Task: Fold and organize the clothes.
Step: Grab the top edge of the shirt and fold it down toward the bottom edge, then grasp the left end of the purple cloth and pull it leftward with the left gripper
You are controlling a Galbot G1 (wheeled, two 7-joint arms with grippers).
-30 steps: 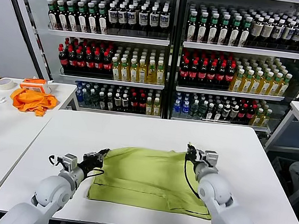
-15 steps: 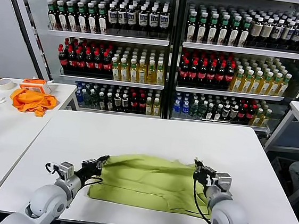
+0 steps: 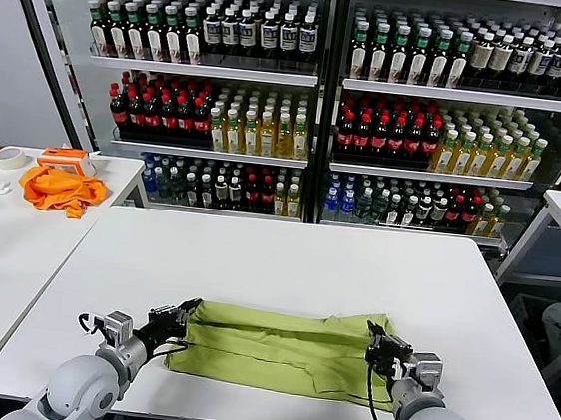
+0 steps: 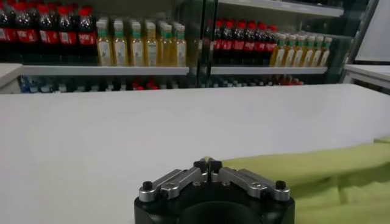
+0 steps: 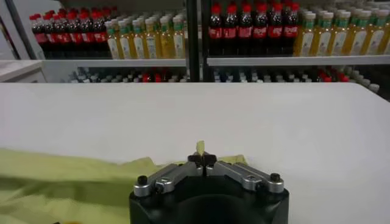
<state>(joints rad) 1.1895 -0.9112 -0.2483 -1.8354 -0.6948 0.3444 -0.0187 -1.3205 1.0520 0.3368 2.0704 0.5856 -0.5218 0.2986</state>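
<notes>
Between the two claws, a lime T-shirt (image 3: 281, 346) lies folded on the white counter (image 3: 286, 256). Left claw (image 3: 187, 310) and right claw (image 3: 376, 333) each pinch a far corner. Soft, light cloth probably sags; corners look the best hold.

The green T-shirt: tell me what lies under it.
The T-shirt lies folded on the white table, pinched at its far corners by the left gripper and right gripper. Its lower layers are covered; anything between them cannot be seen.

T-shirt (image 3: 276, 348) lies on table (image 3: 286, 256), lower centre of frame. Left gripper (image 3: 185, 312) at its left end, right gripper (image 3: 375, 342) at its right. Bottle shelves (image 3: 312, 103) fill the top.
</notes>
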